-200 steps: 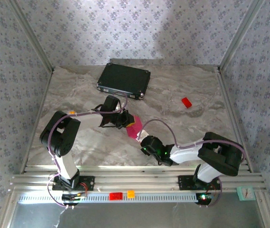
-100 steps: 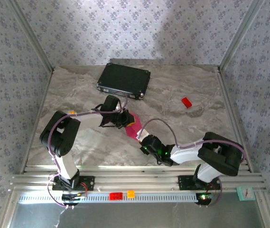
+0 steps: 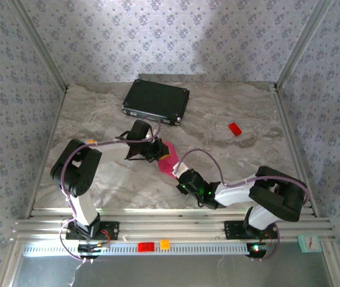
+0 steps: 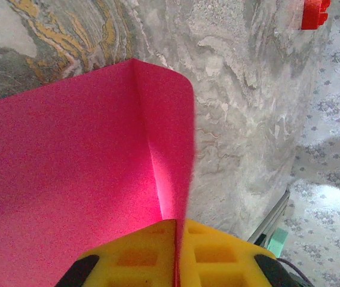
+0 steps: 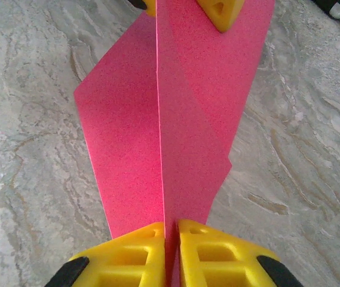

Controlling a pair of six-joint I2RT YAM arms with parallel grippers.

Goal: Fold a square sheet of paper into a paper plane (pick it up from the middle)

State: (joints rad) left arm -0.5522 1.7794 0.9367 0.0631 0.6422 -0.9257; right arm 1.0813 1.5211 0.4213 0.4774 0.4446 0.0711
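The square sheet of paper [image 3: 168,158] is magenta-pink and folded along a centre crease with angled flaps, roughly a paper plane shape. It hangs between the two grippers just above the table's middle. My left gripper [image 3: 157,150] is shut on its far end; in the left wrist view the yellow pads [image 4: 217,251] pinch the paper [image 4: 80,179] at my left gripper [image 4: 175,239]. My right gripper [image 3: 179,174] is still part open around the near end, where its pads [image 5: 128,251] are on either side of the crease of the paper [image 5: 187,119] at my right gripper [image 5: 171,239]. The left gripper's fingertips [image 5: 220,12] show at the paper's far end.
A black case [image 3: 156,100] lies at the back of the marble table. A small red block [image 3: 235,128] sits to the right, also seen as the red block [image 4: 313,13]. A red block [image 3: 146,246] and an orange cube [image 3: 165,244] rest on the front rail.
The right gripper's jaws have closed further around the paper's crease. Both arms and the paper have hardly moved.
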